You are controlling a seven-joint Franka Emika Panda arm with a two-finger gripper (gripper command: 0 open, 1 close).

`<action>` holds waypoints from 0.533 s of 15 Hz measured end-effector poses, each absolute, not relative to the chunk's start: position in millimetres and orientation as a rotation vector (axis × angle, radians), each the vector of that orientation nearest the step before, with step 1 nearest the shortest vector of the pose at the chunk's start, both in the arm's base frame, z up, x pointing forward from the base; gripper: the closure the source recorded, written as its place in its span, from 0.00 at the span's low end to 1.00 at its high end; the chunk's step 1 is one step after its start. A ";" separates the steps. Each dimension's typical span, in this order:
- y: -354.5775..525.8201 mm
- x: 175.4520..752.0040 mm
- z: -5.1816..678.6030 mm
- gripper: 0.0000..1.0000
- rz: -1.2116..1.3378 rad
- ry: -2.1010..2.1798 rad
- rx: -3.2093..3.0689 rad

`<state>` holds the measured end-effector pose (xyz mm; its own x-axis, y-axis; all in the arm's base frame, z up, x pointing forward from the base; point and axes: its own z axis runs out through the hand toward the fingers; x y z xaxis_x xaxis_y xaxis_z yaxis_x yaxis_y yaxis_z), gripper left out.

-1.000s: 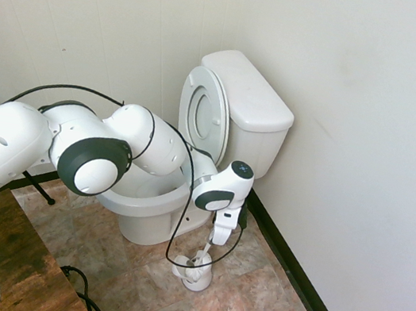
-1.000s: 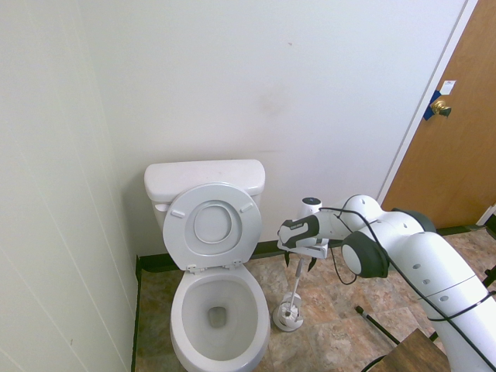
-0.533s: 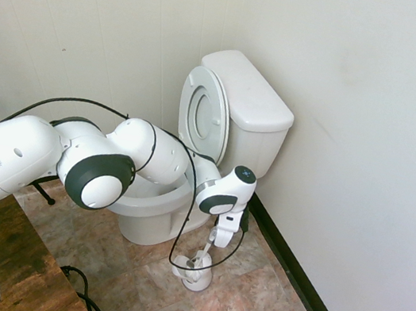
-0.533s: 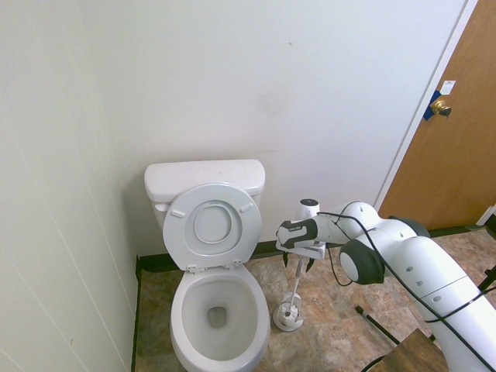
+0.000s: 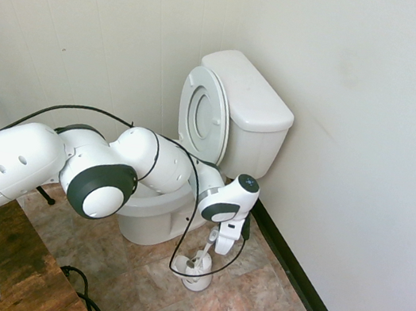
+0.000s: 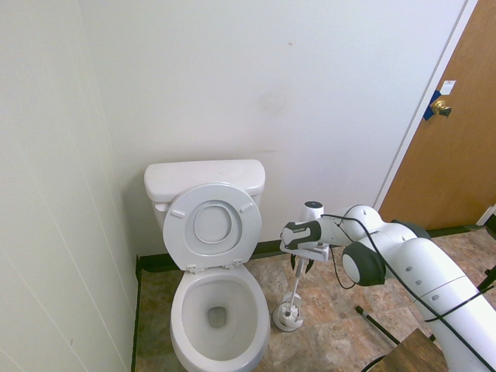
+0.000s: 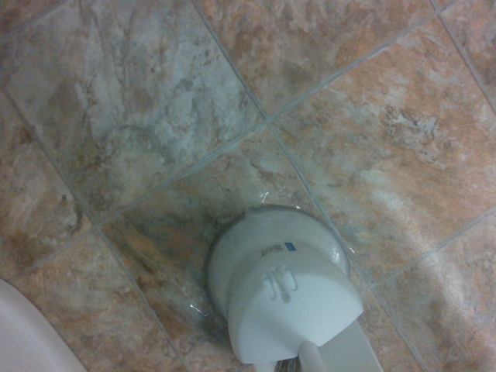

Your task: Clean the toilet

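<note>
The toilet (image 6: 217, 310) stands open against the wall. The gripper (image 6: 300, 267) is around the brush handle (image 6: 296, 285); whether its fingers pinch it, I cannot tell. A weak grip may tip the brush holder (image 6: 288, 317).

Tiled floor (image 6: 333, 329): being occupied by toilet (image 6: 219, 310) w/ brush holder (image 6: 288, 316) just beside.

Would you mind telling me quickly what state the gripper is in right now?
Gripper: at the top of the toilet brush handle, pointing down; whether it is open or already gripping cannot be told.
</note>
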<state>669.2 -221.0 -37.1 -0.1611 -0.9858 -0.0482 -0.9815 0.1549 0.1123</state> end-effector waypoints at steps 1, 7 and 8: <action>-220.8 668.3 -38.6 1.00 -0.189 -2.359 2.011; -221.0 664.4 -42.9 1.00 -0.226 -2.345 2.020; -220.6 664.5 -42.9 1.00 -0.227 -2.344 2.022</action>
<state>664.5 -220.6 -42.9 -0.1509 -0.9863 -0.0671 -0.9808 0.1409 0.1350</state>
